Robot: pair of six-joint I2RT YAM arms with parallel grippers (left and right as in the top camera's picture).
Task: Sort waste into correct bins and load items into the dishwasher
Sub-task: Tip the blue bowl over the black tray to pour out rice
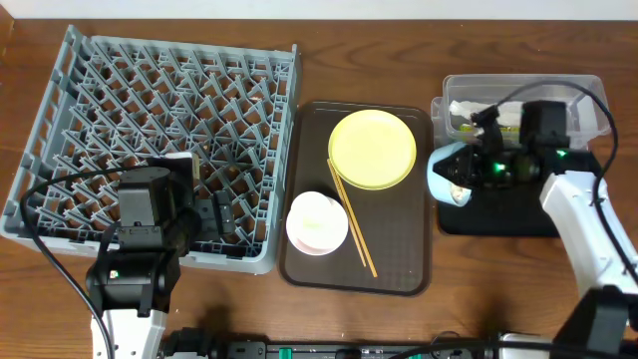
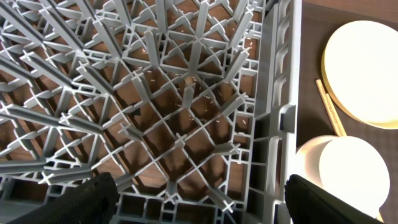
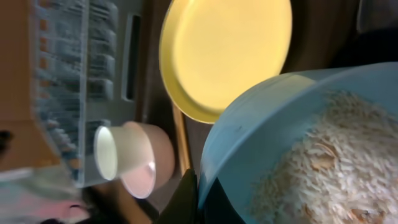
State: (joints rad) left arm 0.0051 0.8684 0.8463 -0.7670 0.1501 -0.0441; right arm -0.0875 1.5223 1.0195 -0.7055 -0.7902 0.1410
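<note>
My right gripper [image 1: 469, 165] is shut on the rim of the light blue bowl [image 1: 444, 172] and holds it tilted over the left edge of the black tray [image 1: 498, 214]. In the right wrist view the bowl [image 3: 280, 118] holds rice-like crumbs [image 3: 323, 162], with my fingers [image 3: 202, 193] pinching its rim. The clear tub [image 1: 588, 90] behind holds a white napkin [image 1: 464, 110]. The yellow plate [image 1: 372, 148], the white bowl [image 1: 317, 221] and the chopsticks [image 1: 352, 224] lie on the brown tray. A cream cup [image 3: 106, 152] shows against the white bowl. My left gripper [image 1: 214, 214] is open over the front right corner of the grey dish rack [image 1: 60, 80].
The brown serving tray [image 1: 399, 259] sits between the rack and the bins. In the left wrist view my open fingers [image 2: 199, 205] straddle the rack's lattice [image 2: 186, 124], with the plate [image 2: 367, 68] and white bowl [image 2: 348, 180] to the right. Cables run beside both arms.
</note>
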